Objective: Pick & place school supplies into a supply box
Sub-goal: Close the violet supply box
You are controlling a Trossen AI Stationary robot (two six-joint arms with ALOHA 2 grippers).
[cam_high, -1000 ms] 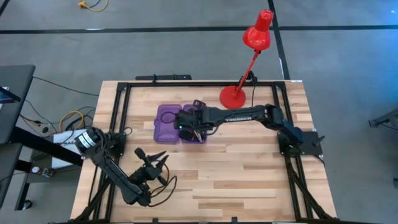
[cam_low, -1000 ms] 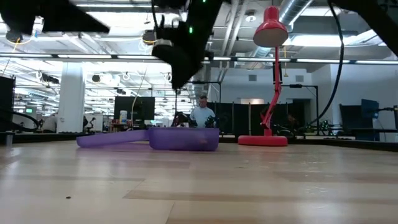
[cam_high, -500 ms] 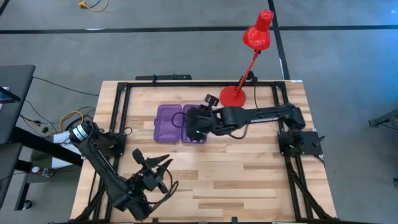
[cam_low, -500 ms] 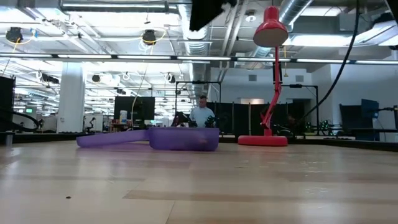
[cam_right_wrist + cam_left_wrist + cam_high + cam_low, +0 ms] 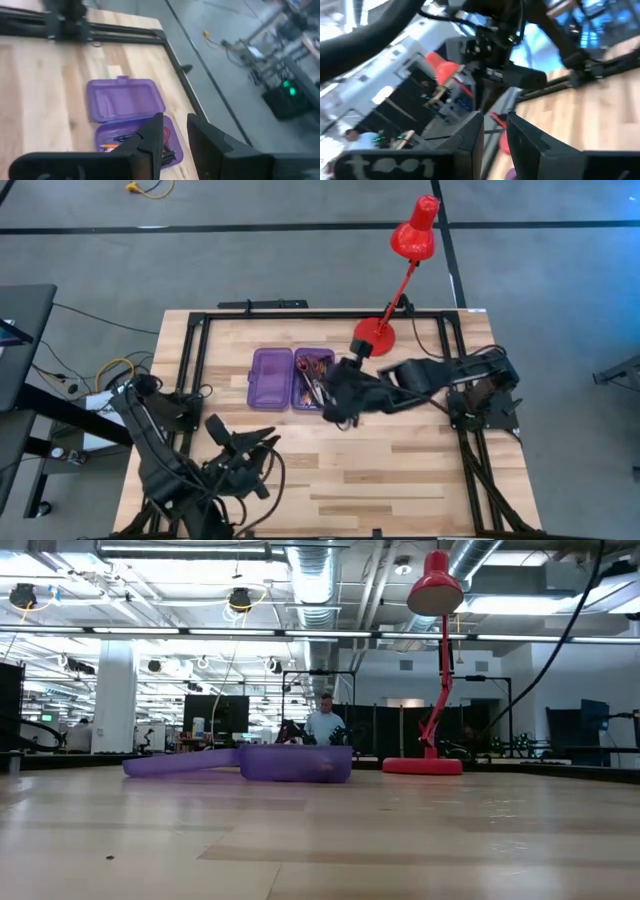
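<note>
The supply box [image 5: 292,378], a translucent purple case, lies open on the table, its two halves side by side. Its empty lid half [image 5: 125,98] is toward the table's left. The other half holds the school supplies [image 5: 315,377]: dark pens, an orange pencil and red-handled scissors [image 5: 165,135]. My right gripper [image 5: 175,131] hangs high above the table, just right of and nearer than the box [image 5: 338,408]. It is open with nothing between its fingers. My left gripper [image 5: 495,132] is raised over the table's near left part [image 5: 250,452], open and holding nothing.
A red desk lamp stands with its base [image 5: 375,336] at the table's far side, right of the box, and its head [image 5: 440,595] high up. A black frame [image 5: 250,315] runs along the table's edges. Bare wood [image 5: 400,460] lies near and right.
Both grippers have risen well above the table and out of the low view. My right gripper has drawn back from over the box toward the table's right and near side, uncovering the supplies in it. My left gripper has gone up with a roll of its wrist. The box has stayed put.
</note>
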